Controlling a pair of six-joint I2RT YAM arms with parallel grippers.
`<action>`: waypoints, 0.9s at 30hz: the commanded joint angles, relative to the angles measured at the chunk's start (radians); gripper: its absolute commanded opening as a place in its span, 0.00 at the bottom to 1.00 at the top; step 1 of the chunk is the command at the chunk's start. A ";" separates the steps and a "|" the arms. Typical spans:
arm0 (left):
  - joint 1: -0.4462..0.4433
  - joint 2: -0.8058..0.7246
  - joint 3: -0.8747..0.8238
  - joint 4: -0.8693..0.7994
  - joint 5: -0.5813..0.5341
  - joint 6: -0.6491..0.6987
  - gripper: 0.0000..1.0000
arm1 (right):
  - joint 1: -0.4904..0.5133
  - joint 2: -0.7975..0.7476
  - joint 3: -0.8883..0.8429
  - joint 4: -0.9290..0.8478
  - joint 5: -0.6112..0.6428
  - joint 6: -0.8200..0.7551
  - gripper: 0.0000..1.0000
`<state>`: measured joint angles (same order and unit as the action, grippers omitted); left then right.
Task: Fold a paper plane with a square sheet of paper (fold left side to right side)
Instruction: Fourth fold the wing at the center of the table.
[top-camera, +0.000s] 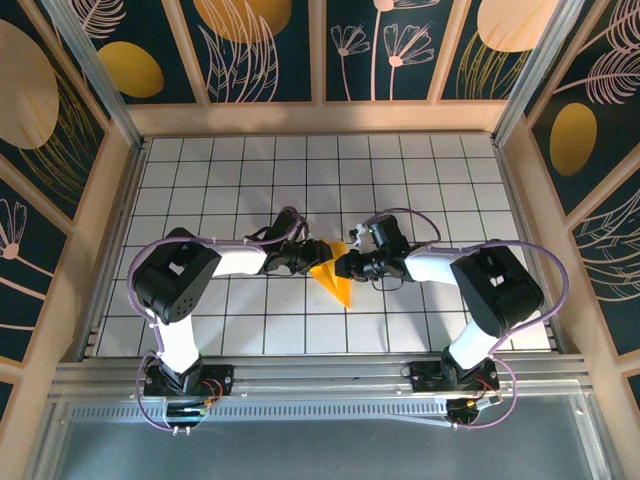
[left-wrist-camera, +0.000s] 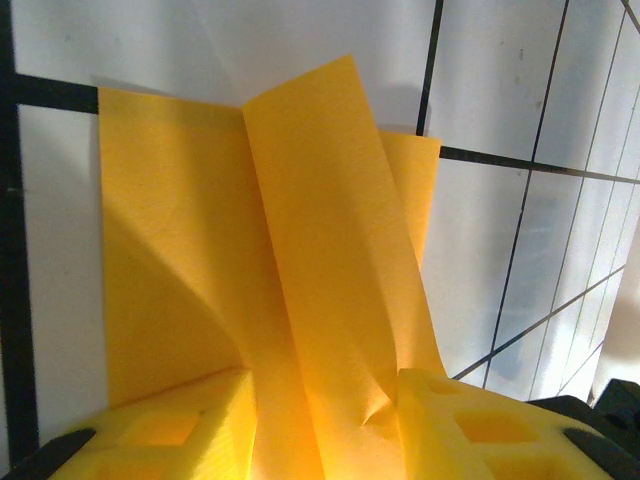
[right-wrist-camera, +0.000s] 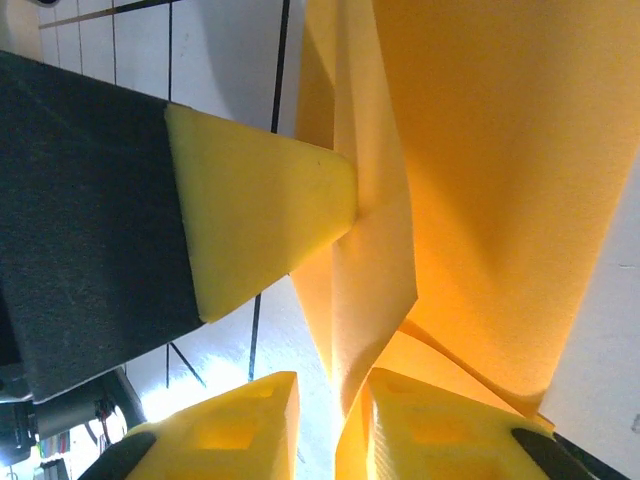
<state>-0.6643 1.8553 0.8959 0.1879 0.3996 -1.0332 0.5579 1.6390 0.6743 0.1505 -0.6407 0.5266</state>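
Paper plane (top-camera: 333, 278) found at mid-worktop (top-camera: 200, 170): a narrow orange-yellow dart, its tip nearer the arm bases, caught between the two grippers. On inspection the left gripper (top-camera: 303, 256) is part open around it. In the left wrist view an upright flap fills the gap between the yellow fingers (left-wrist-camera: 170, 430) and dimples against the opposite one. The right gripper (top-camera: 352, 266) has its jaws nearly together about a folded edge in the right wrist view; whether they actually bite cannot be told. One finger (right-wrist-camera: 260, 210) of the left gripper presses its wedge tip into that same fold from the side. Assessment: the left-to-right fold is in hand, and the layers stand loose rather than flat. Recommended practice: use one gripper as an anchor near the spine, carry the free flap across until its edge meets the opposite edge, then press the crease down onto the worktop from the nose outward. Risk noted: two grips this close together may twist or tear thin paper, so one should release before any sliding.
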 joint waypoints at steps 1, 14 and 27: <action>-0.004 0.033 -0.008 -0.025 -0.033 -0.016 0.41 | -0.006 0.006 0.018 -0.026 0.030 -0.014 0.14; -0.004 0.032 -0.004 -0.036 -0.038 -0.011 0.41 | -0.006 0.018 0.055 -0.135 0.127 -0.064 0.01; -0.004 0.036 0.001 -0.040 -0.036 -0.009 0.42 | -0.005 0.038 0.074 -0.158 0.173 -0.081 0.00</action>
<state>-0.6643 1.8553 0.8963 0.1879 0.3927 -1.0332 0.5575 1.6638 0.7238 0.0170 -0.4953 0.4694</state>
